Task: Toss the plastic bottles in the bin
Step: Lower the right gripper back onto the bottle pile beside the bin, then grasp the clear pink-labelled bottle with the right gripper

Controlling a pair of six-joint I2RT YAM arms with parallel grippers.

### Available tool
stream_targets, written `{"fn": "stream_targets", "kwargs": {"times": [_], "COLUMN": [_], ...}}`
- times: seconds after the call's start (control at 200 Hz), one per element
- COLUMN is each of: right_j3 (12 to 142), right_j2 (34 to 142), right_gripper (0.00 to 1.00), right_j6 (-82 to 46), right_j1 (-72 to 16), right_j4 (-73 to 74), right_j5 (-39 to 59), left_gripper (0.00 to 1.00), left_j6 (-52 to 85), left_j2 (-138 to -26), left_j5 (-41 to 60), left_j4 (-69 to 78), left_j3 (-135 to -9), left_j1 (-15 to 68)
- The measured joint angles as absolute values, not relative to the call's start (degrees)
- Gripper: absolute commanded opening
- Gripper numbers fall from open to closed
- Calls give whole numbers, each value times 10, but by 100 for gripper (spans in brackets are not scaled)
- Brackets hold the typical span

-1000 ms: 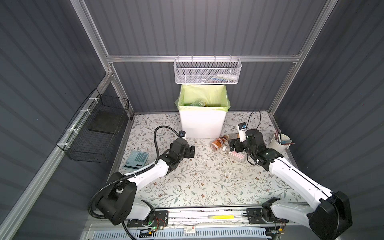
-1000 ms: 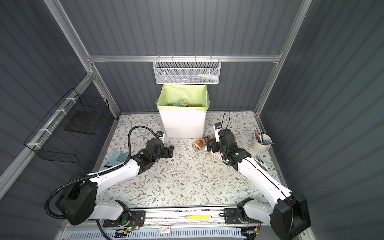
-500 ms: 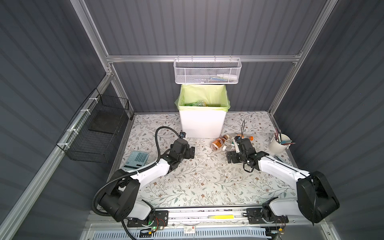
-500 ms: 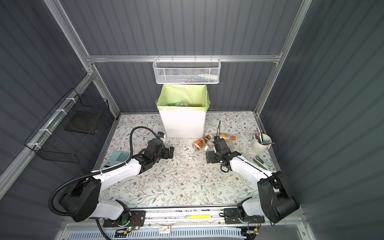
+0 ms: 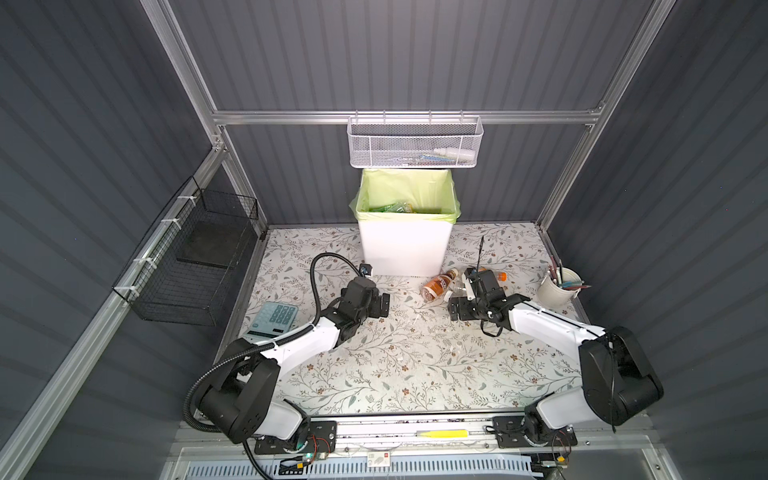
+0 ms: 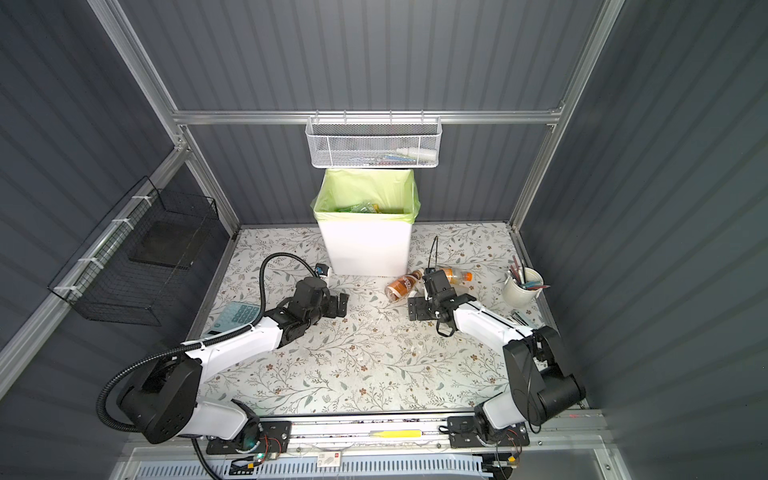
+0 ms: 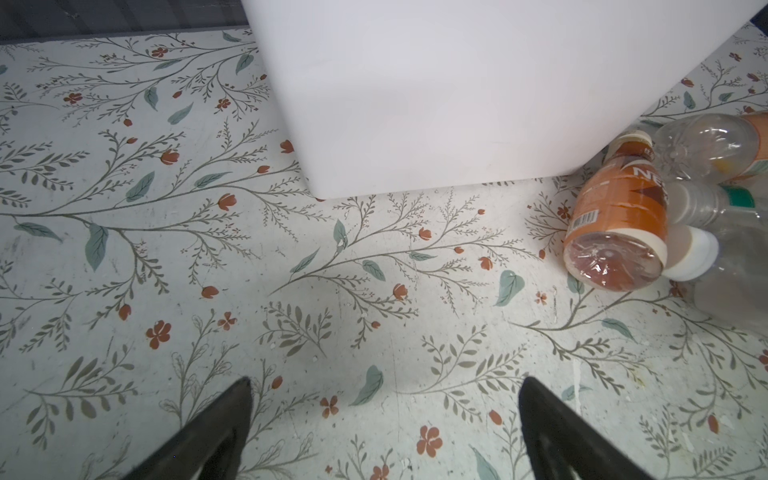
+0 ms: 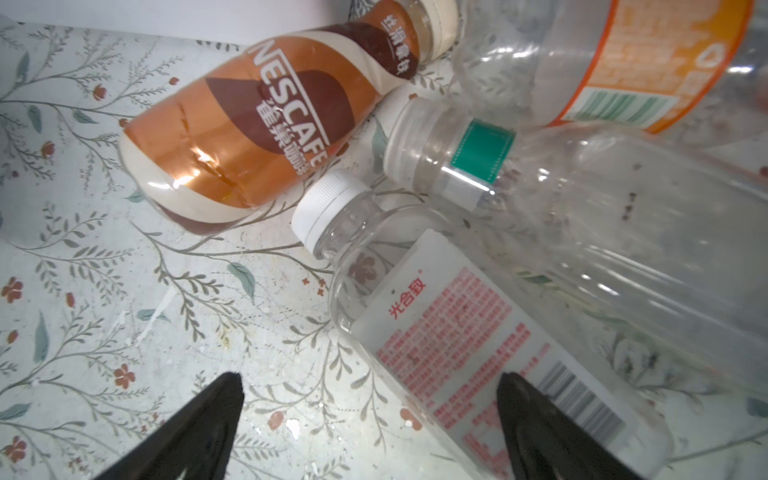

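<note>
Plastic bottles lying beside the bin
The right gripper is seen spread wide at the white-labelled bottle; the left gripper is spread over the table.

I see the left arm stretched low and forward. The left gripper points toward the middle; its jaws stand wide apart and empty. The right arm lies low, forearm running inward. The right gripper faces the middle; its jaws stand wide apart, nothing clamped.
</note>
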State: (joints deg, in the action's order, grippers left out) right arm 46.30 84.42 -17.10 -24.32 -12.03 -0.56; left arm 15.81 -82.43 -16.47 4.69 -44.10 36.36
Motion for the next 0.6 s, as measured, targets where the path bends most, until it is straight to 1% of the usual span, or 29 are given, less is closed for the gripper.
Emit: {"fn": "stream_targets", "kwargs": {"times": [0.135,0.33,0.475,0.6], "right_j3": [463,466,486,530], "right_j2": [844,834,795,791], "right_gripper": [93,96,99,99], "right_j6": [-189,-207,-199,-162], "right_j1": [-262,-300,-300,-298], "right_j4": [-117,-155,-189,-212], "right_j5": [28,52,19,-27], "left_gripper": [100,100,100,100], "left_j6": [158,158,158,158], "left_j2": [-826,-829,-829,-829], "left_j5": [-164,-164,-164,-164], "left_j4": [47,47,47,47], "left_j3": [-441,-441,-441,-441], "left_j1": [364,364,364,364]}}
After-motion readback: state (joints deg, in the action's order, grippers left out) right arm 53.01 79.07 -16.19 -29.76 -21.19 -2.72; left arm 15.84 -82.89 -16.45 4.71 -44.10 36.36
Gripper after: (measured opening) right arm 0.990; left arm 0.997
